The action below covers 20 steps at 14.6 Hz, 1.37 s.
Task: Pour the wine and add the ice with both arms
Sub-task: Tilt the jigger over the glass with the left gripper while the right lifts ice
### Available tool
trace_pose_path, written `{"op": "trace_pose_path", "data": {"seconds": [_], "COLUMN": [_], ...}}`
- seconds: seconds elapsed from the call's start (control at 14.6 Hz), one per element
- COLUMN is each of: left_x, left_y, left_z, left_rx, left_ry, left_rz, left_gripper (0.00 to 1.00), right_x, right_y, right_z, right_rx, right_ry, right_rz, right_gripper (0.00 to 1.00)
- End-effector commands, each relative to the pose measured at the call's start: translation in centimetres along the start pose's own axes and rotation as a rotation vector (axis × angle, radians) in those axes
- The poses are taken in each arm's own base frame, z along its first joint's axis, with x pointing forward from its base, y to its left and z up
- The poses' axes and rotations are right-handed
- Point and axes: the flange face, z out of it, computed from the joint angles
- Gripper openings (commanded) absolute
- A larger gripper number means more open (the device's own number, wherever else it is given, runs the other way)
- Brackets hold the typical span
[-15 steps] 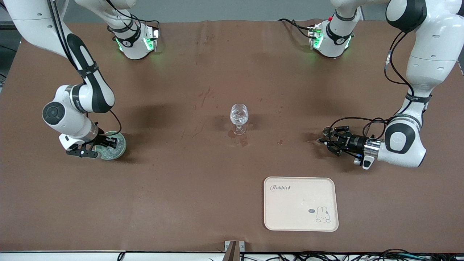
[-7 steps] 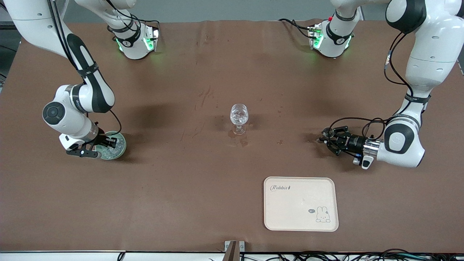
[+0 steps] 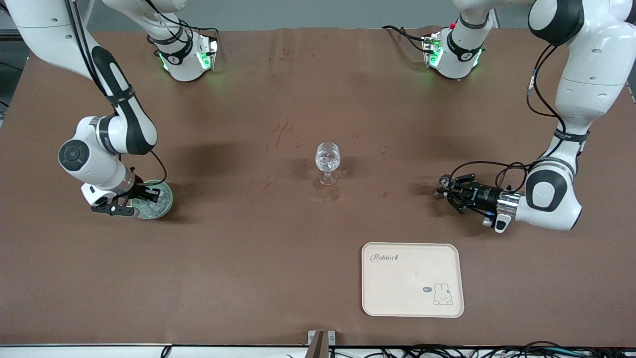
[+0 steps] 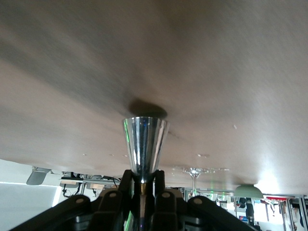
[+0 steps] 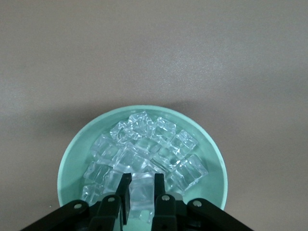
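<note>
Right gripper [image 5: 141,185] pinches ice [image 5: 140,192]; bowl [image 5: 70,161] edge cut off.

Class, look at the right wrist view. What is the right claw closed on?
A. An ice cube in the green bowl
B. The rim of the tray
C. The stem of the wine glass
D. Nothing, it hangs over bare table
A: the right claw has its fingers pinched on an ice cube among the pile in the green bowl.
</note>
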Motion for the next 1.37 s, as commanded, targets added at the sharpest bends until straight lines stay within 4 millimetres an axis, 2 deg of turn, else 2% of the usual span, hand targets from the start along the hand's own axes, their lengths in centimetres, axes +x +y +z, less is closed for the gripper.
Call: {"op": "trace_pose_path", "data": {"seconds": [0.0,0.14,0.21,0.34,0.48,0.62,0.75,0.89,1.03,1.24,1.3], "left_x": [-4.7,-9.3,-11.6,-17.5,-23.0,-27.7,-30.6,-33.8,-35.5,-39.1,-39.7], "left_y": [2.9,5.5,6.6,8.4,9.2,9.8,10.0,10.2,10.0,9.3,9.2], "left_z": [0.0,1.3,1.8,2.9,4.4,6.3,8.2,11.2,12.7,15.9,16.7], "left_rx": [0.011,0.024,0.03,0.044,0.069,0.084,0.107,0.134,0.149,0.168,0.169], "left_ry": [-0.039,-0.048,-0.05,-0.017,0.036,0.087,0.193,0.288,0.378,0.529,0.57], "left_rz": [0.031,0.008,0.002,0.006,0.014,0.003,-0.014,-0.035,-0.06,-0.081,-0.097], "left_gripper": [0.01,0.01,0.01,0.01,0.01,0.0,0.0,0.01,0.0,0.0,0.0], "right_x": [1.0,2.3,3.2,4.6,5.6,6.1,6.0,5.3,4.9,3.5,3.1], "right_y": [0.3,0.3,0.0,0.0,0.4,0.7,1.7,2.0,2.3,3.0,3.3], "right_z": [-2.4,-5.6,-8.2,-13.6,-18.9,-24.4,-29.3,-33.7,-37.4,-41.6,-42.3], "right_rx": [-0.015,-0.026,-0.031,-0.035,-0.038,-0.037,-0.036,-0.034,-0.031,-0.026,-0.028], "right_ry": [-0.032,-0.071,-0.078,-0.065,-0.041,-0.009,0.025,0.051,0.067,0.028,0.006], "right_rz": [0.0,0.011,0.016,0.04,0.053,0.066,0.085,0.095,0.087,0.1,0.098], "right_gripper": [0.01,0.01,0.01,0.01,0.01,0.01,0.0,0.01,0.01,0.01,0.01]}}
